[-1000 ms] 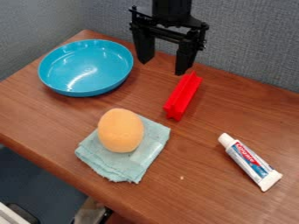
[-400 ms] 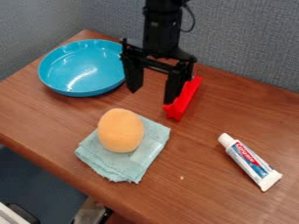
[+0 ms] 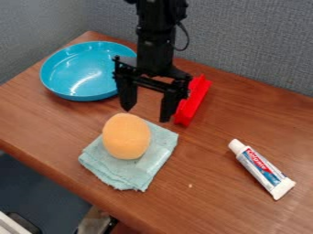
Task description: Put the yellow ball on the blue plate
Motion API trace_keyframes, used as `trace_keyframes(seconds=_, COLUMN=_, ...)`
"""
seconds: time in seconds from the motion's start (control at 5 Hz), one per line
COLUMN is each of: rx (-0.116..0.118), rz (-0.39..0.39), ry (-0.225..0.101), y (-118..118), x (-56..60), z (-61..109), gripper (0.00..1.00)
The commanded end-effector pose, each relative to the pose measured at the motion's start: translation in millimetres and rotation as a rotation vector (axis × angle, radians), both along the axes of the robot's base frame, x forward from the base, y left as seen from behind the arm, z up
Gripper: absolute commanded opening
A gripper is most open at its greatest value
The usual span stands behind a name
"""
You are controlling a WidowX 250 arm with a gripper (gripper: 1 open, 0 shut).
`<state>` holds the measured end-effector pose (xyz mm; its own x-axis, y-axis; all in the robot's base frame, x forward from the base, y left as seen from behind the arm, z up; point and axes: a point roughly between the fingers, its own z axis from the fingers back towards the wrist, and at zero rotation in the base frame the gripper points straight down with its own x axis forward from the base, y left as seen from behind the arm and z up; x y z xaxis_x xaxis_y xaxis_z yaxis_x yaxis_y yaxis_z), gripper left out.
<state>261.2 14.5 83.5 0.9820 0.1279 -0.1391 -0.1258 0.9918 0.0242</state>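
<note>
Gripper [image 3: 148, 108] held above, fingers spread, presumably to straddle the ball [image 3: 126, 136]; cloth [image 3: 116, 172] beneath probably checks rolling.

The orange-yellow ball [image 3: 126, 136] is seen left of centre; the round turquoise plate [image 3: 90, 70], shallow and upright, is seen upper left.

Matt ball [image 3: 126, 136] on rough cloth [image 3: 108, 170]
</note>
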Motion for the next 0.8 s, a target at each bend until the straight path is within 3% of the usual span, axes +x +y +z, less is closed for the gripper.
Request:
trace_keyframes(seconds=0.0, rx=0.02, rz=0.029, ry=-0.038, y=9.0, x=-3.8, z=7.0, gripper=1.0)
trace_keyframes(seconds=0.6, rx=0.037, rz=0.042, ry=-0.01, y=11.3, x=-10.3, z=-4.2, gripper=1.0)
